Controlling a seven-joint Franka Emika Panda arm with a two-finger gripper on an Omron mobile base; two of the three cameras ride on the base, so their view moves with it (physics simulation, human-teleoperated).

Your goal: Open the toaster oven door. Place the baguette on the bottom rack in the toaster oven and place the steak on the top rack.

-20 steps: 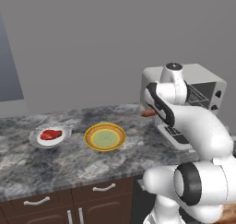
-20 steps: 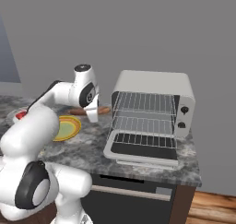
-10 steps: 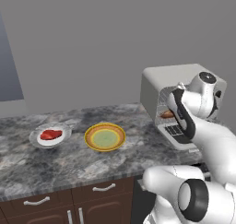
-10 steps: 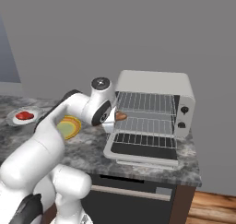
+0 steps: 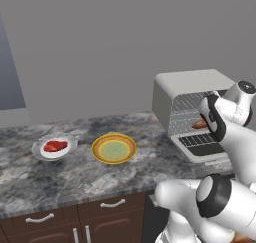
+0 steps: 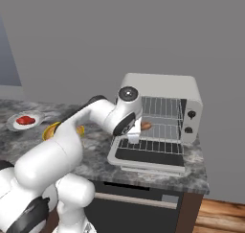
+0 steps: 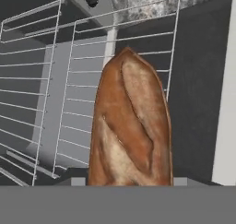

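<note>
The light-grey toaster oven (image 5: 186, 85) (image 6: 163, 87) stands at the counter's right end. Its door (image 5: 201, 146) (image 6: 149, 154) is folded down flat. My gripper (image 6: 141, 127) is at the left side of the oven's mouth, shut on the golden-brown baguette (image 5: 200, 123) (image 6: 146, 125) (image 7: 131, 126). In the hand view, which is rolled sideways, the loaf hangs over the bottom rack (image 7: 138, 36), with the top rack (image 7: 27, 49) further left; my fingertips show at the bottom, one on each side of it. The red steak (image 5: 55, 146) (image 6: 25, 120) lies on a white plate at the far left.
A yellow-rimmed green plate (image 5: 114, 148) (image 6: 50, 130) sits empty between the steak's white plate (image 5: 41, 153) and the oven. Two black knobs (image 6: 190, 122) mark the oven's right side. The grey stone counter (image 5: 60, 182) ends just right of the oven; drawers run below.
My arm has swung right from beside the oven to its mouth, carrying the baguette in over the open door. The steak and plates have not moved.
</note>
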